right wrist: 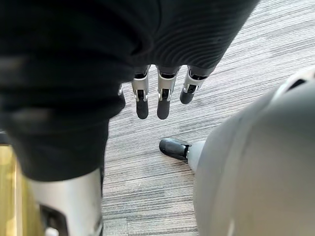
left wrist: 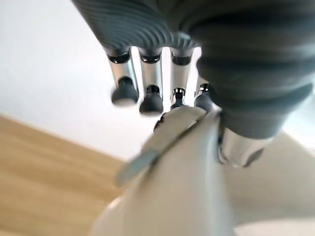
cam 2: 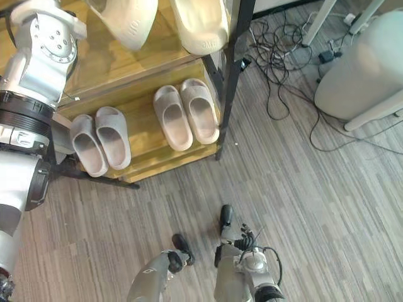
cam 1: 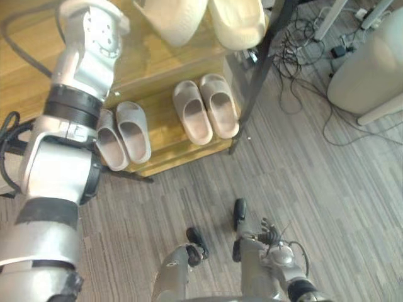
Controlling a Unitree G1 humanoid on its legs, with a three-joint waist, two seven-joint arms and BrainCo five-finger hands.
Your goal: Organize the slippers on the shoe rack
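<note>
On the lower shelf of the wooden shoe rack with black metal posts stand two pairs of taupe, thick-soled foam slippers, toes pointing away from the robot: the left taupe pair sits near the shelf's left end, and the right taupe pair sits beside the right-hand post. Each pair lies side by side with its two slippers touching. Two cream foam slippers show above them on the upper shelf.

The left arm reaches up to that upper level. In its wrist view the left hand pinches the raised edge of a cream slipper between curled fingertips and thumb, above light wood; which of the two it is cannot be told.

The right hand hangs low over the grey wood-pattern floor, fingers straight and relaxed, holding nothing.

Any print on the slippers is too small to read.
</note>
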